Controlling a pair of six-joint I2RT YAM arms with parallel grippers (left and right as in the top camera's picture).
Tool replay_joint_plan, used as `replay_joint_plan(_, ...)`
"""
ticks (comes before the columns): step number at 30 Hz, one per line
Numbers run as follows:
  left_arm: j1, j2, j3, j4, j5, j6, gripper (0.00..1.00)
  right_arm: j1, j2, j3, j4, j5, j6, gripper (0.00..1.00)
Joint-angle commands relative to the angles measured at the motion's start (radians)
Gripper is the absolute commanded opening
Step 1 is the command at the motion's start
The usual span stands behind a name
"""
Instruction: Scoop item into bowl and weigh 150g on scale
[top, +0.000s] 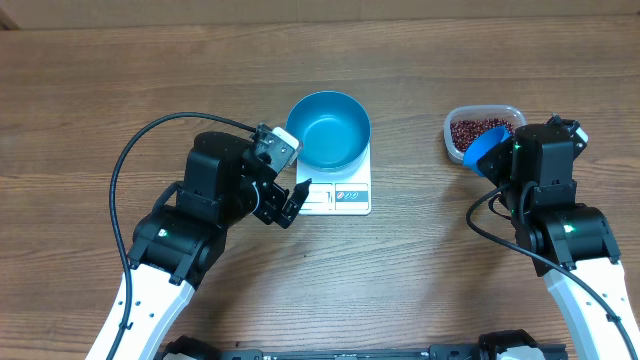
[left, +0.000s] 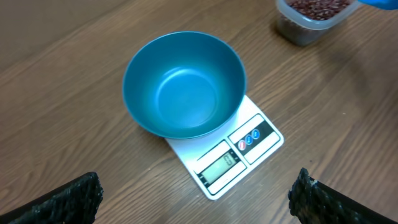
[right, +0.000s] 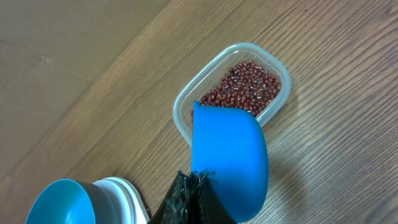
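Beans (right: 245, 84) sat in the clear tub (right: 180, 102) off at the right side of the table, and not one of them showed in the bowl (left: 183, 87), so the weighing had barely begun. That bowl stood squarely on the scale (left: 233, 162), bare and clean inside, with the display edge poking out toward the robot; what the window read was too small to make out. Over at the tub, the right gripper (right: 193, 196) was clamped tight on the handle of the blue scoop (right: 227, 158), whose cup was tipped mouth-down with its lip held in the air well above the tub and the beans. Only the scoop's back showed, so whether anything was loaded could not be told. The left gripper (top: 290, 205) waited with its jaws spread wide and nothing between them, near the scale's front-left corner, apart from the bowl. By my read, the setup was done; the dig, the carry across, the pour and the trimming to the target weight were all left to do.
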Motion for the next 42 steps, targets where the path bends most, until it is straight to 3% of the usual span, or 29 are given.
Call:
replay_joint_plan(1,-0.003,-0.003,0.024,-0.008,0.066,-0.015,1.0,0.005,-0.009,0.032,0.006,0.003,-0.007,0.04)
replay_joint_plan(28,-0.003,-0.003,0.024,-0.027,0.099,-0.018,0.99,0.005,-0.009,0.032,0.006,0.003,-0.008,0.04)
replay_joint_plan(42,-0.003,0.01,0.024,-0.011,0.033,-0.018,0.99,0.005,-0.009,0.032,0.006,0.003,-0.007,0.04)
